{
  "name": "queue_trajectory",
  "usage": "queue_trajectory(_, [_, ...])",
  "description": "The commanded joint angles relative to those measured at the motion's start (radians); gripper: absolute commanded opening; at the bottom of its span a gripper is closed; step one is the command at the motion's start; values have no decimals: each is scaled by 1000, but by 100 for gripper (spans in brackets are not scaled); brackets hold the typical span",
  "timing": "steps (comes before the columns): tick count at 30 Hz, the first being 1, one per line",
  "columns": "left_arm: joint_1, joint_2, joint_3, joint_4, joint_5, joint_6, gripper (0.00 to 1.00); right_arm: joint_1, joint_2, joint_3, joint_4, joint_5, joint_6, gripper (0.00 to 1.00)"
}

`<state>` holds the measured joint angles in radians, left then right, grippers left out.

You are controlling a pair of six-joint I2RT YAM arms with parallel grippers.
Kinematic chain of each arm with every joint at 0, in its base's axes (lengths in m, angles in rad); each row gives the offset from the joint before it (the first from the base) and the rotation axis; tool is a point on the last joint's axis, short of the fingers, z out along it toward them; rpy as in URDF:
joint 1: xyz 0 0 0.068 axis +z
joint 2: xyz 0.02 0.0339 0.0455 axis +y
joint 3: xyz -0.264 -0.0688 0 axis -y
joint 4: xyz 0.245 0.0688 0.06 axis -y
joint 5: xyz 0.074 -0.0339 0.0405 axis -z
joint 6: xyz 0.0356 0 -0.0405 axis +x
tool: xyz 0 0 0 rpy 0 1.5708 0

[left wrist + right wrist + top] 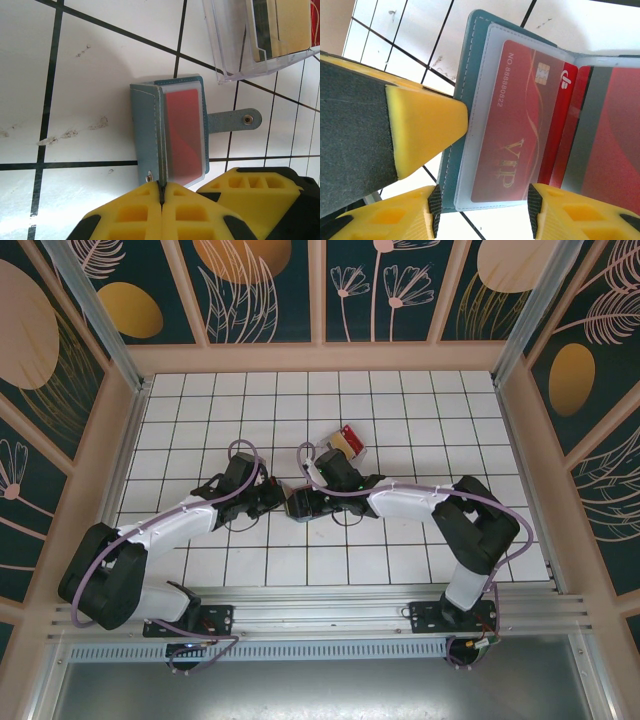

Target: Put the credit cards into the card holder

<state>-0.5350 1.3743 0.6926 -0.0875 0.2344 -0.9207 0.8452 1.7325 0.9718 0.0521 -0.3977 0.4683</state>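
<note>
The teal card holder point(147, 125) is held open above the tiles, its snap strap point(240, 120) sticking out to the side. My left gripper point(161, 184) is shut on the edge of its raised teal cover. A red VIP credit card point(520, 120) sits inside a clear sleeve point(475, 165) of the card holder point(457, 150). My right gripper point(484, 212) is open, its pads straddling the lower edge of sleeve and card. In the top view both grippers, left point(272, 502) and right point(298, 505), meet at mid-table and cover the holder.
A clear plastic tray point(355, 452) stands just beyond the grippers, holding a red card point(349, 433) and a yellow-tan card point(290, 25). The left gripper's yellow finger point(425, 125) presses close beside the holder. White tiles stretch to the dark patterned walls.
</note>
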Motion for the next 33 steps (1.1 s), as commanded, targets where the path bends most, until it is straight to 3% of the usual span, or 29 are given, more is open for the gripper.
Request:
queue_trajectory(1, [3, -10, 10, 8, -7, 14, 0, 2, 10, 5, 0, -3, -20, 51])
queue_trajectory(14, [4, -4, 12, 13, -4, 13, 0, 3, 36, 20, -12, -3, -25, 51])
queue_trajectory(33, [3, -7, 8, 6, -12, 17, 0, -30, 23, 7, -51, 116, -16, 50])
